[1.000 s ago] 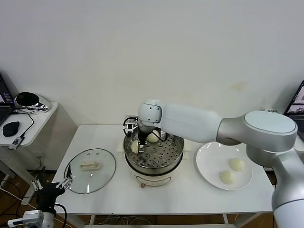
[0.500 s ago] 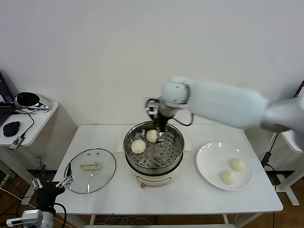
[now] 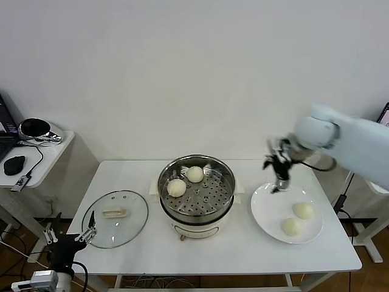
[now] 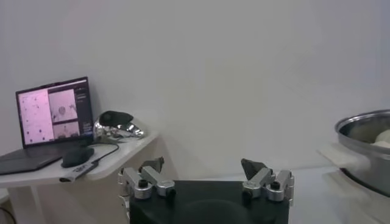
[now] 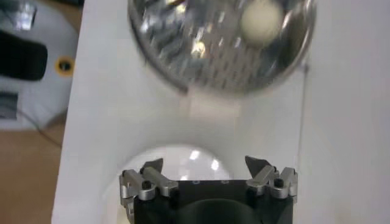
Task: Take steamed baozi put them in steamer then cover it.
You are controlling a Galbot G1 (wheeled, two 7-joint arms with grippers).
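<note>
The steamer (image 3: 206, 214) stands at the table's middle with two steamed baozi on its perforated tray, one (image 3: 177, 187) toward the left rim and one (image 3: 195, 174) behind it. Two more baozi (image 3: 302, 210) (image 3: 291, 227) lie on the white plate (image 3: 270, 201) at the right. My right gripper (image 3: 278, 182) hangs open and empty above the plate's far-left edge. The right wrist view shows it (image 5: 206, 165) over the plate (image 5: 177, 159), with the steamer (image 5: 207, 61) and a baozi (image 5: 261, 18) farther off. The cover (image 3: 115, 218) lies flat on the table, left of the steamer. My left gripper (image 3: 67, 234) waits open above the table's front-left corner.
A side table (image 3: 42, 159) at the far left carries a mouse (image 3: 13, 163), a shiny object (image 3: 36, 129) and a laptop (image 4: 52, 115). A wall runs close behind the table. The steamer's rim (image 4: 365, 129) shows in the left wrist view.
My right arm has lifted out of the steamer and swung right to the plate, empty. A second baozi now lies uncovered in the steamer. The left gripper has barely shifted.
</note>
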